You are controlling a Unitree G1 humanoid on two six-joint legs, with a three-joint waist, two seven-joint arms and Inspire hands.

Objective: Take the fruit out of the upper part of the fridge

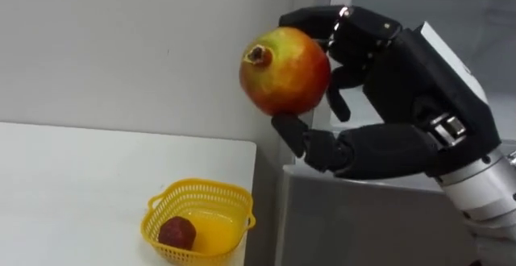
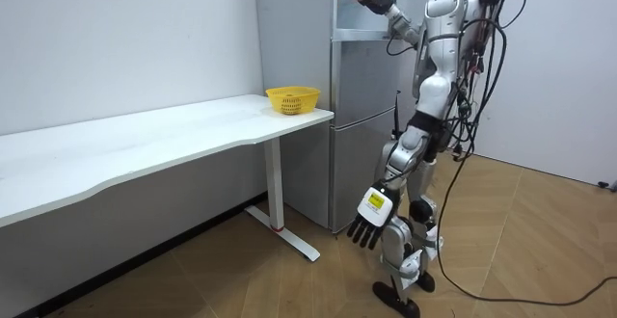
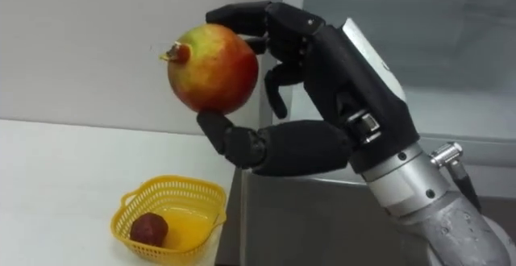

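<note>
Up beside the grey fridge, the right robot hand is curled round a red-yellow pomegranate, fingers over its top and thumb beneath, holding it in the air before the pale wall. Below it and to the left, a yellow basket stands on the end of the white surface, just beside the fridge, with a dark red fruit inside. The left robot hand hangs at the robot's side, fingers relaxed.
</note>
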